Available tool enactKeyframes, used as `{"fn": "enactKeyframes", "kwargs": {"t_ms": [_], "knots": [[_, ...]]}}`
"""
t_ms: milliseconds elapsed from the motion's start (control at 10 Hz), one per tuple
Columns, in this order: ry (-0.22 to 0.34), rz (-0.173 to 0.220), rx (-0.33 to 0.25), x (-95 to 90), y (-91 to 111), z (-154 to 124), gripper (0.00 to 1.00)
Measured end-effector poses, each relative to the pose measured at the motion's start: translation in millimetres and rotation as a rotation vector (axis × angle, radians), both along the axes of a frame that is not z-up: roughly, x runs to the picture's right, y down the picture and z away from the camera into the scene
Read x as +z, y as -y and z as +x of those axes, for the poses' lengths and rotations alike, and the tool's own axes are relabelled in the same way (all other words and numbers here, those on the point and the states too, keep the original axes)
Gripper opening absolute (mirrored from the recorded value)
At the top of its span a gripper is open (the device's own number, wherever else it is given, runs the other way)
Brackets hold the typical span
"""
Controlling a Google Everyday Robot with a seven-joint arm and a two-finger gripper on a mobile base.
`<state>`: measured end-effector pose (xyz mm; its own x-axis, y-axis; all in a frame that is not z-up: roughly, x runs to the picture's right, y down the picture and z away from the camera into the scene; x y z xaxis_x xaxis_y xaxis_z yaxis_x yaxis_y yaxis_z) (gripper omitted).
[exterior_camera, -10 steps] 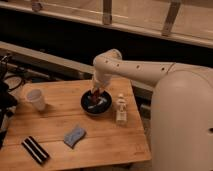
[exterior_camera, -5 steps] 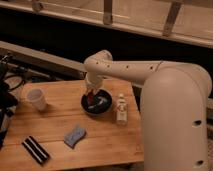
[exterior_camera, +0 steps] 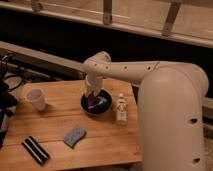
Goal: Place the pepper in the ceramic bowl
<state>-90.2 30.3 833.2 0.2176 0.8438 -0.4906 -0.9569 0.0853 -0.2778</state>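
The ceramic bowl (exterior_camera: 101, 107), round, shallow and glossy black, sits on the wooden table (exterior_camera: 55, 120) right of its middle. My gripper (exterior_camera: 91, 96) hangs straight down over the bowl's left half, its tip just inside the rim. A small dark red shape, the pepper (exterior_camera: 90, 102), shows at the gripper's tip, low in the bowl. I cannot tell whether it rests on the bowl or is still held.
A white paper cup (exterior_camera: 36, 98) stands at the left. A blue sponge (exterior_camera: 74, 135) lies in front of the bowl, and a black-and-white striped block (exterior_camera: 35, 150) at the front left. A small pale bottle (exterior_camera: 121, 109) stands right of the bowl. Dark cables lie off the table's left edge.
The arm's elbow has swung leftward and the large white body fills more of the right side. The gripper has stayed over the bowl, slightly lower.
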Motion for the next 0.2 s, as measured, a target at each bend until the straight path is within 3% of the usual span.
{"fn": "enactKeyframes", "kwargs": {"t_ms": [200], "knots": [[-0.003, -0.002, -0.005, 1.5, -1.6, -1.9, 0.15]]}}
